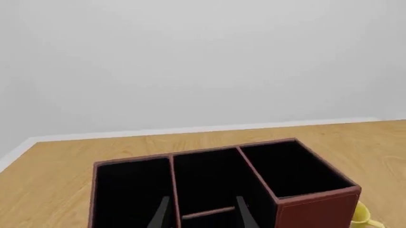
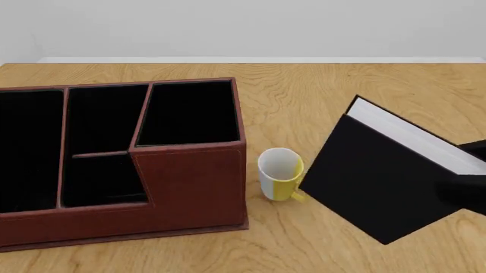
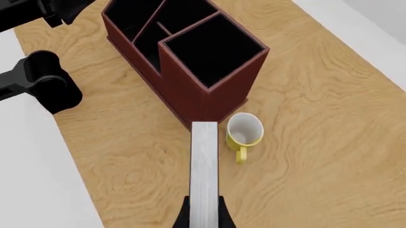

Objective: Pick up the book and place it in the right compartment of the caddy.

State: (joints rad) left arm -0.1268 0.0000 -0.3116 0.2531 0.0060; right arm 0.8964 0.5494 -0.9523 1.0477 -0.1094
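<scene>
The book (image 2: 379, 182) hangs in the air above the right part of the desk (image 2: 319, 85), tilted, with its black cover facing the front camera and its white page edge turned up and to the right. The right tool (image 3: 204, 211) is clamped on it: in the right wrist view the two dark fingers (image 3: 182, 213) press against both covers at the near end, and the white page edge runs straight away from the camera between them. In the front view only a dark part of the right arm shows, at the book's right edge.

The caddy (image 2: 190, 187) stands on the left part of the desk, well apart from the book. Its right compartment (image 2: 190, 114), the tall black-lined section with the high reddish-brown front wall, is open at the top, and nothing can be seen in it. To its left lie the middle section, split by a low divider, and the end section.

A white-and-yellow mug (image 2: 279, 173) stands upright on the desk just beside the caddy's right wall, between the caddy and the book, its handle toward the book.

The left tool (image 1: 201, 213) hovers over the caddy's middle section in the left wrist view; its two finger tips stand apart, holding nothing.
</scene>
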